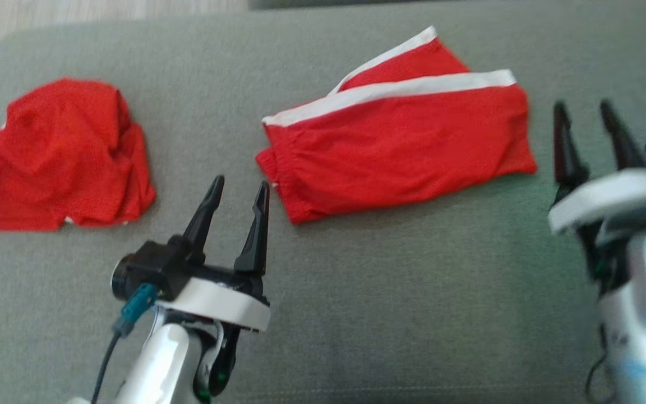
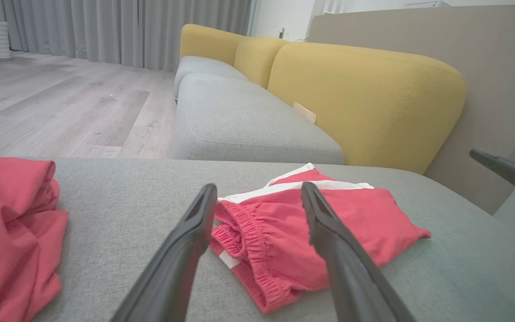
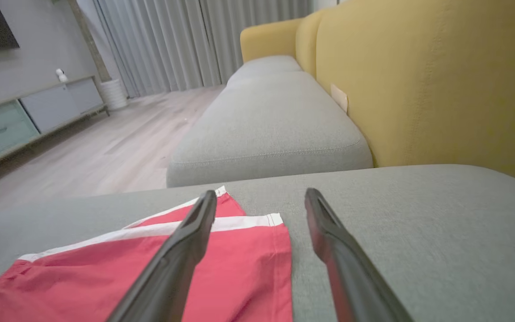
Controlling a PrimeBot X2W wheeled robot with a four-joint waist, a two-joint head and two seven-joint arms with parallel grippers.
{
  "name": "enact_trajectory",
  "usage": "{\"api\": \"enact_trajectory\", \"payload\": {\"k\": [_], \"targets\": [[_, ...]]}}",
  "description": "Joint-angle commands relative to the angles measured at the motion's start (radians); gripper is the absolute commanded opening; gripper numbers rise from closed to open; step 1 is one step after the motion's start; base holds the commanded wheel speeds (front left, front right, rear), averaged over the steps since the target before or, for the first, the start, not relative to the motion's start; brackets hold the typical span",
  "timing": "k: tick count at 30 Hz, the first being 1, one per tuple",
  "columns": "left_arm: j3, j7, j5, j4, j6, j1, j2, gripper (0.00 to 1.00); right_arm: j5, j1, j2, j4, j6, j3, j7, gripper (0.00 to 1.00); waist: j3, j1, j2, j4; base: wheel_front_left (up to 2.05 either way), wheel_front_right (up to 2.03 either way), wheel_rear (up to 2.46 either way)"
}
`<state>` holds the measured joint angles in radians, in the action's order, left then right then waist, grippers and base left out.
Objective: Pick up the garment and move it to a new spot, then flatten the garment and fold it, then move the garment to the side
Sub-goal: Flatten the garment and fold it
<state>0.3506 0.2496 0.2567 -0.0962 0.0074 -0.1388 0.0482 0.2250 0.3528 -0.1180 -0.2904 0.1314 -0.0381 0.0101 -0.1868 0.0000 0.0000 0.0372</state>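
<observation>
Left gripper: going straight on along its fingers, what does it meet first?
Most likely the elastic waistband end of the folded red shorts, which sits framed between the open left gripper's fingers in its wrist view. Its height above the fabric is unclear.

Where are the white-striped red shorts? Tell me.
In the head view, the shorts lie right of centre on the grey cushion, between the left hand and right hand.

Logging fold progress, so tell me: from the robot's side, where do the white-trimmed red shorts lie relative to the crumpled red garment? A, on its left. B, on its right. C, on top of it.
B: the shorts lie right of the crumpled garment, with bare grey cushion between them.
</observation>
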Motion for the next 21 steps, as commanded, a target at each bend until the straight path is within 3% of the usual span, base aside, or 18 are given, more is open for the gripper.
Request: {"api": "enact_trajectory", "payload": {"k": [1, 6, 12, 21], "targets": [[-0.019, 0.012, 0.005, 0.040, 0.000, -0.059, 0.002, 1.00, 0.007, 0.108, -0.041, -0.008, -0.001, 0.017, -0.058, 1.00, -0.073, 0.0000, 0.0000, 0.054, 0.00, 0.00, 0.00], [0.008, 0.012, 0.019, 0.044, 0.007, -0.102, 0.002, 1.00, 0.036, 0.305, -0.123, -0.175, -0.001, 0.004, -0.211, 1.00, -0.141, 0.0000, 0.0000, 0.111, 0.00, 0.00, 0.00], [0.033, 0.012, 0.037, 0.046, 0.016, -0.130, 0.002, 1.00, 0.022, 0.446, -0.195, -0.368, -0.001, -0.017, -0.320, 1.00, -0.182, 0.0000, 0.0000, 0.158, 0.00, 0.00, 0.00], [0.057, 0.012, 0.048, 0.047, 0.028, -0.142, 0.002, 1.00, 0.012, 0.564, -0.256, -0.576, -0.001, 0.028, -0.352, 1.00, -0.212, 0.0000, 0.0000, 0.185, 0.00, 0.00, 0.00]]}}
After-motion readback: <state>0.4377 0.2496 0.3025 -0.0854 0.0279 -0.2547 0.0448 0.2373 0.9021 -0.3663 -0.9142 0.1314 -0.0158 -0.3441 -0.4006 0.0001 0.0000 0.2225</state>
